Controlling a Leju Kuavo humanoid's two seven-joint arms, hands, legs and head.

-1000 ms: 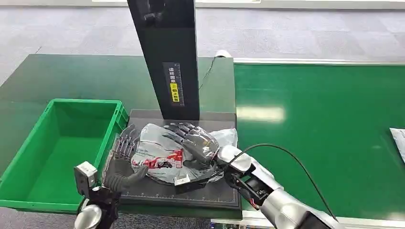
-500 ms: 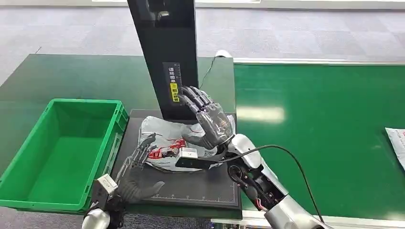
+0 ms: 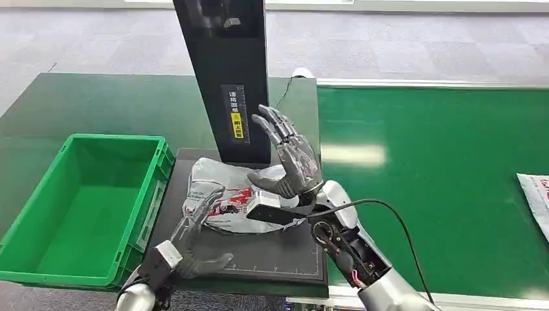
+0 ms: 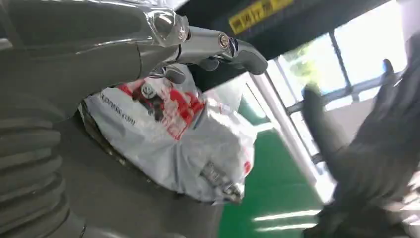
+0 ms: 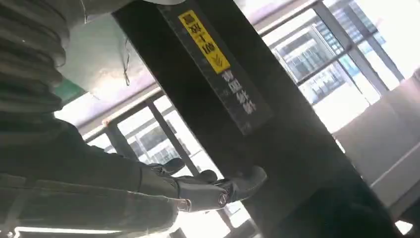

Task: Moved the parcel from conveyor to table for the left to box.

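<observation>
A grey plastic parcel with red print lies crumpled on the black mat in front of the black post. The wrist view shows the same parcel close up. My right hand is raised above the parcel's right end, fingers spread, holding nothing. My left hand hovers low over the mat's near left part, fingers apart and reaching toward the parcel's near edge without gripping it. The green box stands empty to the left of the mat.
The green conveyor belt runs to the right, with another parcel at its far right edge. A black cable loops off my right forearm. The dark green table lies behind the box.
My right hand has let go of the parcel and lifted up and back toward the post. My left hand has drawn back from the parcel toward the mat's near edge. The parcel stays on the mat.
</observation>
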